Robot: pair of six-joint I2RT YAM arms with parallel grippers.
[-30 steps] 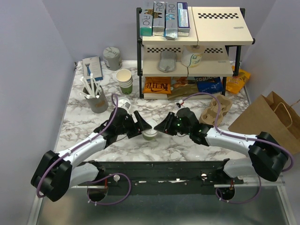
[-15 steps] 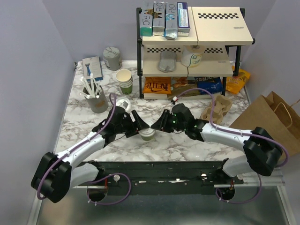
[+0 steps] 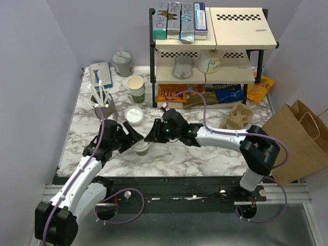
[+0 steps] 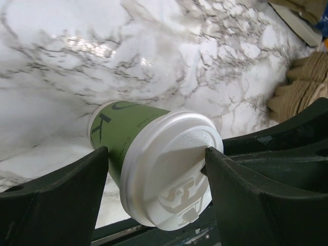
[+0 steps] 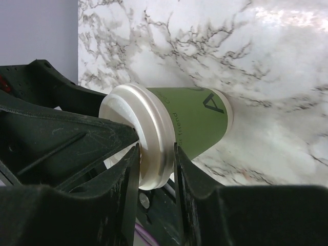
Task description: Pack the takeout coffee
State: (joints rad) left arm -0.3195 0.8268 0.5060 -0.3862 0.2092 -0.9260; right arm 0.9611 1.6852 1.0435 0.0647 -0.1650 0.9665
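Takeout coffee (image 3: 142, 149) upright on the marble table (image 3: 205, 154), a little toward 8 o'clock from the table's middle, caught between both claws. Right gripper (image 5: 155, 154) partly closed, fingers pinched on the rim of the white lid (image 4: 171, 179) — a hold on the plastic, not on the cup wall. Left gripper (image 4: 156, 154) set wide; in its wrist view, one finger against the green band at 9 o'clock of the lid, the other at the lid's edge at 3 o'clock. Touching by the look of it, but no telling from these views whether truly clamped or merely flanking.

Judged as the securing step ahead of the carry. Seat the carrying claw's pads on the paper wall just under the rim, not on the lid. Close only to first firm resistance — past that, risk of an ovalled cup and a popped lid. Take the rim pinch off sideways, never upward, for fear of pulling the lid free. Hold the cup plumb throughout.

Destination probably toward 3 o'clock: cardboard cup carrier (image 3: 239, 117) on the table, brown paper bag (image 3: 300, 133) just past the table's edge. Likely an easier reach for the right arm; if so, re-grip across the wall before letting go with the left. Lift clear first, then travel level and lower straight down.
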